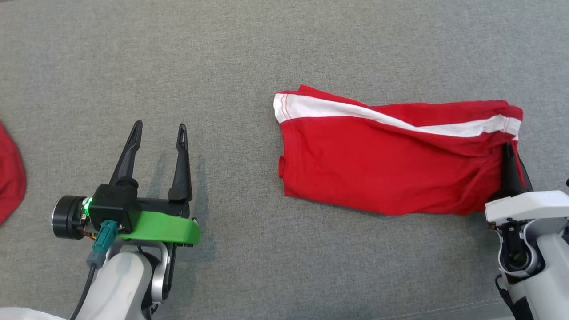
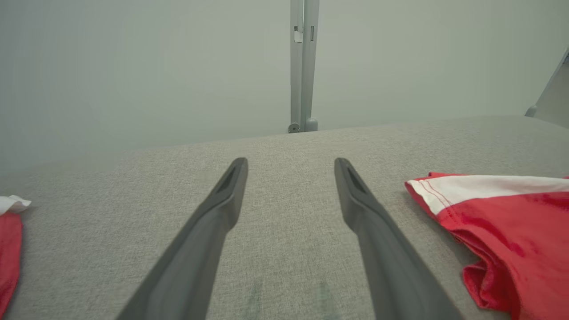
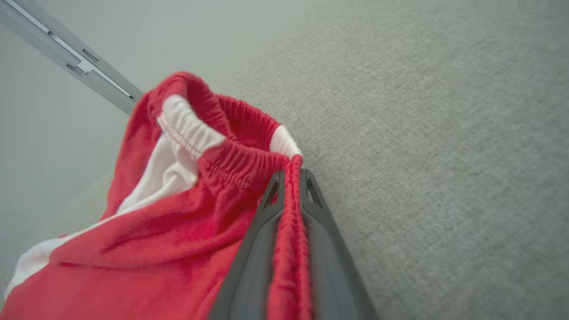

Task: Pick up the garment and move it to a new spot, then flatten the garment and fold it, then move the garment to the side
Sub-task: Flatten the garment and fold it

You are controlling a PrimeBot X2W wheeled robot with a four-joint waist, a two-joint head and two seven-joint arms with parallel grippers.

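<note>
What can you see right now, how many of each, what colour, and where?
shorts: one, red with a white side stripe, lying right of centre in the head view
other cloth: one, red with a white bit, far left, partly out of frame
surface: one, grey fabric, under everything
metal post: one, pale grey, upright beyond the surface's far edge
left end effector: one, dark fingers, open, over bare surface left of the shorts
right end effector: one, dark fingers, shut on the shorts' elastic waistband
</note>
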